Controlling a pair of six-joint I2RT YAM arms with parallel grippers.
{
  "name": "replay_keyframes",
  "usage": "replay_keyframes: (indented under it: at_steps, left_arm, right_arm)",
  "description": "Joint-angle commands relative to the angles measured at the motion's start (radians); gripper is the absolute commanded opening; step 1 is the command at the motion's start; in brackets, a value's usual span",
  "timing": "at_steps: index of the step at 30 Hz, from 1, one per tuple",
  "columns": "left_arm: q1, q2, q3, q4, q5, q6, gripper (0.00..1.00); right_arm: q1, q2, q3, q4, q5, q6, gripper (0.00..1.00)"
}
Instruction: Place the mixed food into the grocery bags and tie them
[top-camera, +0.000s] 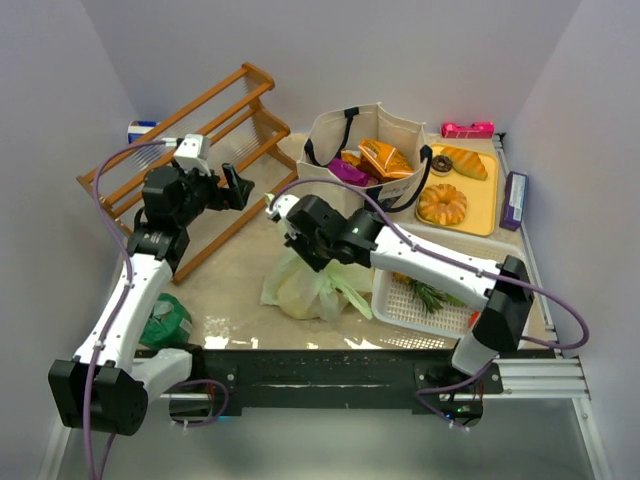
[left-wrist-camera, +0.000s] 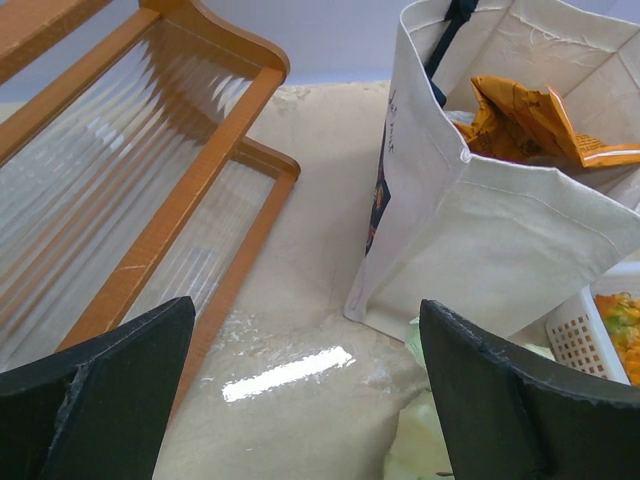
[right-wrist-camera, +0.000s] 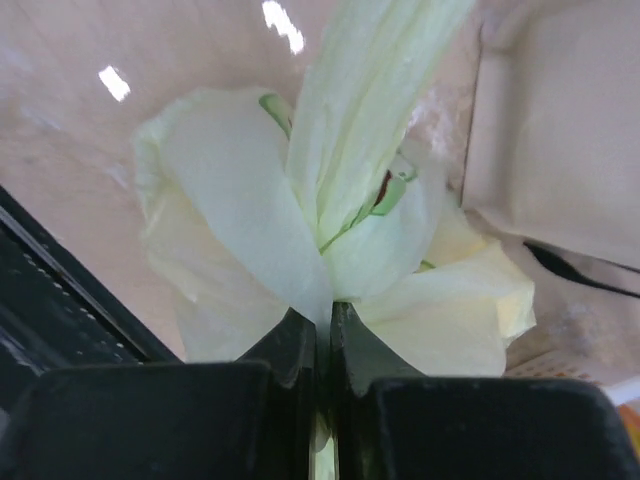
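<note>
No readable text anywhere. Dark print on canvas tote (left-wrist-camera: 500, 230) side, ahead-right of left gripper (left-wrist-camera: 307, 330): edge-on, illegible. Orange packet (left-wrist-camera: 520, 115) print: blurred.

Pale, translucent green bag (top-camera: 300, 287); beige tote (left-wrist-camera: 480, 240) with black straps (top-camera: 426, 188), dark print; orange packets (top-camera: 386, 158), purple packet (top-camera: 348, 172); yellow tray (top-camera: 481, 207); white basket (top-camera: 408, 306).

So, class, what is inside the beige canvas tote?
Orange snack packets and a purple packet show inside the canvas tote. Anything beneath them is hidden by its walls.
</note>
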Motion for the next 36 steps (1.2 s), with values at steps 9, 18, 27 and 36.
replay_keyframes:
  at_steps: [9,18,27,36]
  left_arm:
    - [0.006,-0.044,-0.031,0.045,-0.053,0.024,1.0]
    - [0.006,-0.037,-0.034,0.05,-0.024,0.016,1.0]
    - [0.006,-0.03,-0.032,0.051,-0.01,0.012,1.0]
    - [0.006,-0.024,-0.029,0.048,-0.008,0.013,1.0]
  right_arm:
    - [-0.264,-0.01,0.814,0.027,0.146,-0.151,0.0]
    - [-0.524,0.111,0.805,0.14,0.091,-0.218,0.0]
    - [-0.559,0.157,0.599,0.119,-0.043,-0.2,0.0]
    - [-0.558,0.159,0.576,0.124,-0.371,0.004,0.0]
